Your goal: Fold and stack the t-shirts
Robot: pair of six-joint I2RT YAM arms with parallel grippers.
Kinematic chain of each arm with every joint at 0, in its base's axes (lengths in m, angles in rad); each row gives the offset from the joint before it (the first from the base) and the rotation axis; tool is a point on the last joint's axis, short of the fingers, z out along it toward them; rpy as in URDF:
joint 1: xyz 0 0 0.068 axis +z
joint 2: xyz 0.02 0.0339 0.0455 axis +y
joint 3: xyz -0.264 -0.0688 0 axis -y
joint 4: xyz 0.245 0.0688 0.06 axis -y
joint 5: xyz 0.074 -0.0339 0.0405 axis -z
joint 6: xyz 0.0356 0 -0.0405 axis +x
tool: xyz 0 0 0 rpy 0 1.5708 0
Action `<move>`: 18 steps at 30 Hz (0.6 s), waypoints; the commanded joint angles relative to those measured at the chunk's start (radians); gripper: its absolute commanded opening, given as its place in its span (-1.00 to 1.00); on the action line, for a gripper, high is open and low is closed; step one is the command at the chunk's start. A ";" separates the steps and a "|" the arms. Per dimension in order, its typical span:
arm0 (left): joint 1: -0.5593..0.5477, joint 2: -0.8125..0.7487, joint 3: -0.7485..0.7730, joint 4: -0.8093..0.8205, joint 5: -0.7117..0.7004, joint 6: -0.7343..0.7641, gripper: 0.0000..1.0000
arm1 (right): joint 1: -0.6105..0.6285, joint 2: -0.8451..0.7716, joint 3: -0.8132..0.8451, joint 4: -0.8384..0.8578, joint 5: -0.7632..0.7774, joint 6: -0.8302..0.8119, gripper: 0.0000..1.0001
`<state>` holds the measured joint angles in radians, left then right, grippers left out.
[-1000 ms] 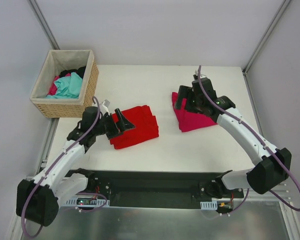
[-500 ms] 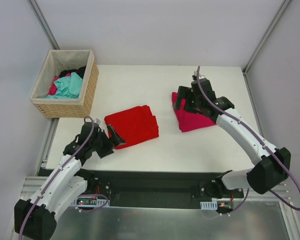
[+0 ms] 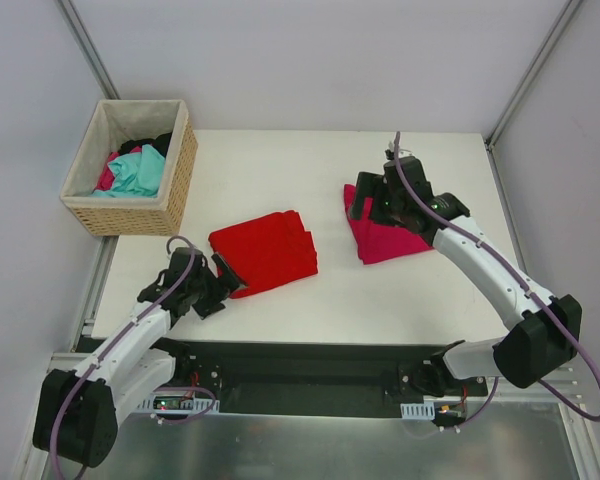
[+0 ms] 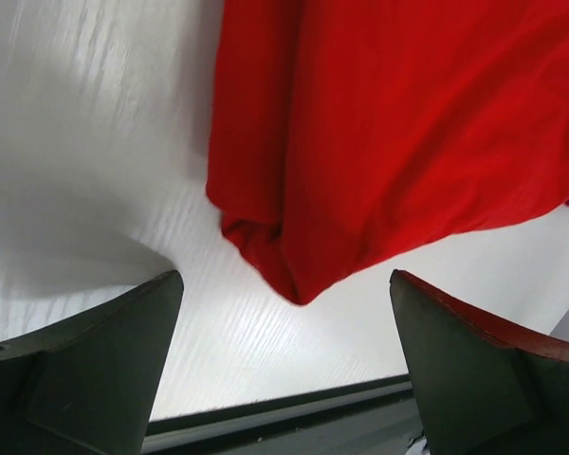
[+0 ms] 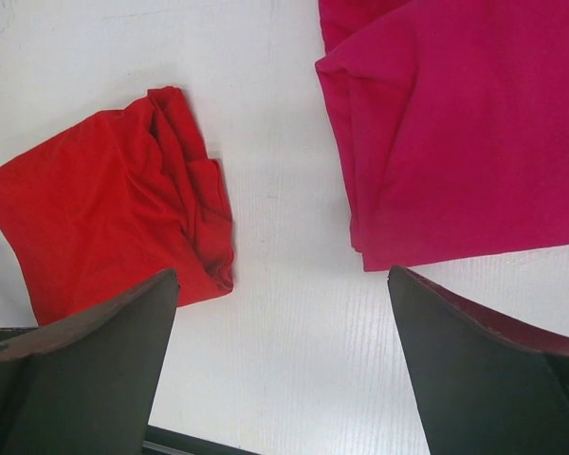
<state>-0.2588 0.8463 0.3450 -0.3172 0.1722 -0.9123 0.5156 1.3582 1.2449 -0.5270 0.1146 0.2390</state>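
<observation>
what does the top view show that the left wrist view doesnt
Only the top view: the basket of clothes, both arms whole, and the right gripper open above the pink shirt.
Only the left wrist view: a close look at the near corner of the red shirt, with its folded layers showing along the edge.
Both: the red shirt, the white table and the left gripper, open with nothing in it. The wrist view catches only a sliver of pink at its right edge.

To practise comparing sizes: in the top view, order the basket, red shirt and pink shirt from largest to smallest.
1. basket
2. red shirt
3. pink shirt, though the right gripper hides part of it.
</observation>
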 commanded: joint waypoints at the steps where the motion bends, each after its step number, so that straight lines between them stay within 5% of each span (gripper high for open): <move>1: 0.013 0.057 -0.054 0.115 -0.028 -0.026 0.86 | -0.017 -0.024 -0.012 0.030 -0.004 -0.026 0.93; 12: 0.038 0.106 -0.096 0.199 -0.028 -0.013 0.81 | -0.032 -0.025 -0.015 0.019 -0.009 -0.023 0.93; 18: 0.061 0.085 -0.132 0.205 -0.010 -0.014 0.19 | -0.031 -0.001 -0.004 0.022 -0.021 -0.012 0.93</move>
<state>-0.2134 0.9260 0.2714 -0.0334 0.1757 -0.9409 0.4877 1.3582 1.2289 -0.5274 0.1112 0.2241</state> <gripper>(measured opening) 0.630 0.967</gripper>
